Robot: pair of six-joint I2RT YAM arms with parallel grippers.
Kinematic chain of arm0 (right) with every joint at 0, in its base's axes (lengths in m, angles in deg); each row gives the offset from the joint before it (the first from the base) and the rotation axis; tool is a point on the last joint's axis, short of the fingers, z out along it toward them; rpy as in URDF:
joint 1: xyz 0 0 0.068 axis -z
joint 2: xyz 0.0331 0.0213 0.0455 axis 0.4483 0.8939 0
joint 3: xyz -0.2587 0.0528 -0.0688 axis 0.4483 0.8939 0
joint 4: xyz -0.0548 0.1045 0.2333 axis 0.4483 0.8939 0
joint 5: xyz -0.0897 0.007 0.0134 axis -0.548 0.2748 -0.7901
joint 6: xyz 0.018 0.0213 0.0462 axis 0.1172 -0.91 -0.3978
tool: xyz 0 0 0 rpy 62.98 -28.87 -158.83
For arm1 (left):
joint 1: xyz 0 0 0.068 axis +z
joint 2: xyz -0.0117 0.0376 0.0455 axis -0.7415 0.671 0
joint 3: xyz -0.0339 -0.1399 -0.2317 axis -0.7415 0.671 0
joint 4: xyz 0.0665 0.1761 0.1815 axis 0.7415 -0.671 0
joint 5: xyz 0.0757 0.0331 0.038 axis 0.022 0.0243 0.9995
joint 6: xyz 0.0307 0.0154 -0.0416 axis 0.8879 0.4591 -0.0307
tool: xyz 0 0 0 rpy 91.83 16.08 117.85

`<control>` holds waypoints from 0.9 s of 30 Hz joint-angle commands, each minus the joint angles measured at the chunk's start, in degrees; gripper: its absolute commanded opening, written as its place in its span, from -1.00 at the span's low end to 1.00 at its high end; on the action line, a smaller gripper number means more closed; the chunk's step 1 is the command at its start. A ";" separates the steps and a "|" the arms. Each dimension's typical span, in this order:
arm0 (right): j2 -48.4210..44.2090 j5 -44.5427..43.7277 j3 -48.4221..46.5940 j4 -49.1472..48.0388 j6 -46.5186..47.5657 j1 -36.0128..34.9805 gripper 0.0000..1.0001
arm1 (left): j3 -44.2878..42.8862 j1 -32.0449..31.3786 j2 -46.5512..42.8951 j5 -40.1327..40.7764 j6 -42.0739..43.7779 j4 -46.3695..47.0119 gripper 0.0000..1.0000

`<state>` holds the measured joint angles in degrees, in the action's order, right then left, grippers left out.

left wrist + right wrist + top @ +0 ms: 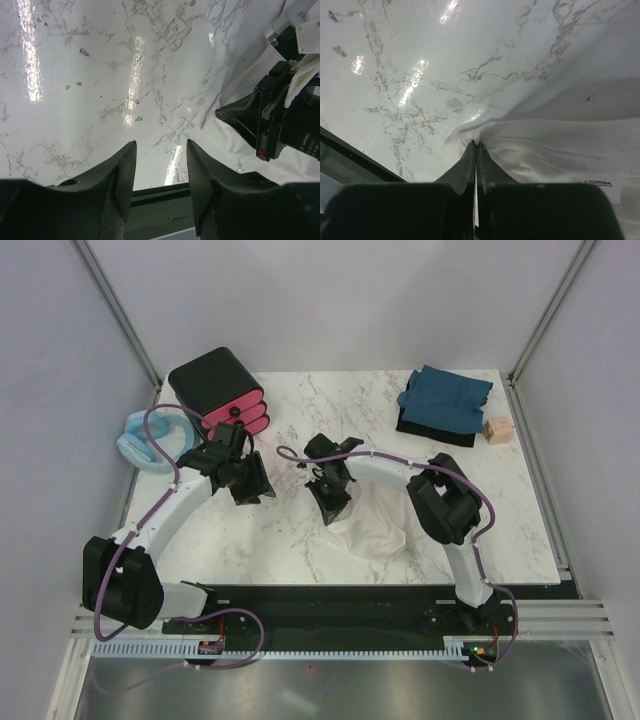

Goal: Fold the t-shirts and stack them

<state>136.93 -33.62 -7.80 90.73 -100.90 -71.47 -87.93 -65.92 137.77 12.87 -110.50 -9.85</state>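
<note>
The cream-white t-shirt [372,523] lies crumpled on the marble table near the front, right of centre. My right gripper [333,508] is shut on its left edge; the right wrist view shows the cloth [555,145] pinched between the closed tips [476,144], with a size label showing. My left gripper [256,490] hangs open over bare marble to the left of the shirt, and its fingers [125,170] hold nothing. The left wrist view shows the white shirt [235,95] and the right gripper beside it. A dark teal-blue t-shirt [446,397] lies folded at the back right.
A black box with pink drawers [220,390] stands at the back left, with a pale blue padded ring [140,443] beside it. The teal shirt rests on a black cloth [436,430]. A small wooden cube [497,430] sits at the far right.
</note>
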 commanded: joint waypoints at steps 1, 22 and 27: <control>-5.36 -3.18 -0.49 -1.32 -1.61 -0.25 -1.00 | -0.26 0.22 -0.55 -0.53 1.56 1.89 0.04; -16.26 -8.62 -19.29 -0.27 -10.31 4.40 -1.00 | -5.18 0.31 -2.31 2.89 -0.11 0.92 0.03; -14.59 -9.25 -34.40 5.44 -10.22 6.16 -1.00 | -5.70 0.31 -3.01 3.25 -0.55 0.48 0.03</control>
<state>124.56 -41.51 -32.34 93.05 -109.68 -66.53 -91.36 -65.86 136.68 14.68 -110.54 -9.22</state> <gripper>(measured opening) 0.007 0.519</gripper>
